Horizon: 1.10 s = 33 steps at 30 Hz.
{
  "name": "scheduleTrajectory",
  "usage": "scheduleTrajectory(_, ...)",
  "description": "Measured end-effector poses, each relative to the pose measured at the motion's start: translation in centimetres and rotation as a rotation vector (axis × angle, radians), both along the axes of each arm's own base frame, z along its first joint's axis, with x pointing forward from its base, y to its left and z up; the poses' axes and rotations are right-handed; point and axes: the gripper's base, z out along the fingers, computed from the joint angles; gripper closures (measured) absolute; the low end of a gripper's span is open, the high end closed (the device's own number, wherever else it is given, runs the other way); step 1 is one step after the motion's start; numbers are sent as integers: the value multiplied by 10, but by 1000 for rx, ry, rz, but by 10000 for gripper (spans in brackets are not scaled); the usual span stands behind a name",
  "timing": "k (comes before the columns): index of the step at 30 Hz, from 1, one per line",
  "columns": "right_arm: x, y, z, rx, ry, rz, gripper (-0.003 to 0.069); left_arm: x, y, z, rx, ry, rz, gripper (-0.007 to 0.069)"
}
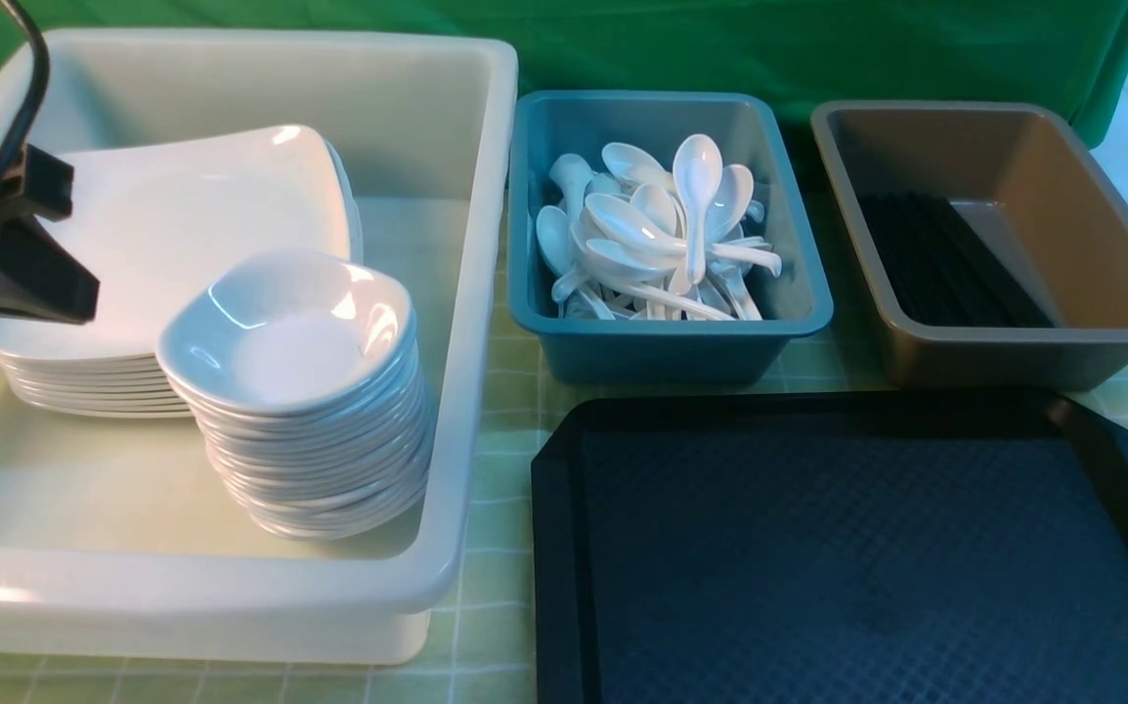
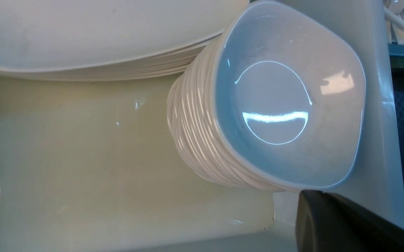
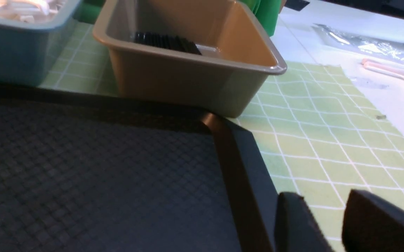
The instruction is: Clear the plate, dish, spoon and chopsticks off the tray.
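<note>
Front view shows no brand, label or writing that I can read on anything. My left gripper (image 1: 31,249), matte black, hangs over the cream plastic tub (image 1: 466,293) with its jaws closed on nothing. Inside that tub sit two stacks: glossy white square plates (image 1: 183,225) with rounded corners, and just beside them smaller rounded-square dishes (image 1: 295,337); I cannot count either stack exactly. One teal bin (image 1: 799,293) holds a heap of glossy white soup spoons (image 1: 662,235), too tangled to count. One brown bin (image 1: 1092,225) holds a bundle of thin black chopsticks (image 1: 945,264), also too packed to count. One black tray (image 1: 857,557), with cut-off corners and diamond-textured surface, lies bare before those bins on the green checked cloth (image 1: 496,411). My right gripper (image 3: 328,227) hovers by the tray's rim, jaws parted, holding nothing.
</note>
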Motion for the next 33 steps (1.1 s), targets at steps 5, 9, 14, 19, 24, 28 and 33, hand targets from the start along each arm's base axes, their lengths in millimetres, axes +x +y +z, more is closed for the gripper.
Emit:
scheduleTrajectory(5, 0, 1, 0, 70, -6, 6, 442, -5, -4, -2, -30, 56, -30, 642)
scheduleTrajectory(9, 0, 2, 0, 80, -7, 7, 434, -13, -6, 3, -31, 52, -44, 642)
scheduleTrajectory(14, 0, 2, 0, 81, -7, 7, 424, -43, -22, 20, 5, -38, -105, 642)
scheduleTrajectory(19, 0, 2, 0, 81, -7, 7, 420, -81, -46, 25, 28, -124, -251, 642)
scheduleTrajectory(24, 0, 2, 0, 81, -7, 7, 421, -117, -55, 17, 29, -193, -327, 642)
scheduleTrajectory(28, 0, 2, 0, 82, -7, 7, 419, -146, -52, 6, -28, -464, -226, 642)
scheduleTrajectory(33, 0, 2, 0, 82, -7, 7, 419, -170, -40, -13, -64, -755, -67, 642)
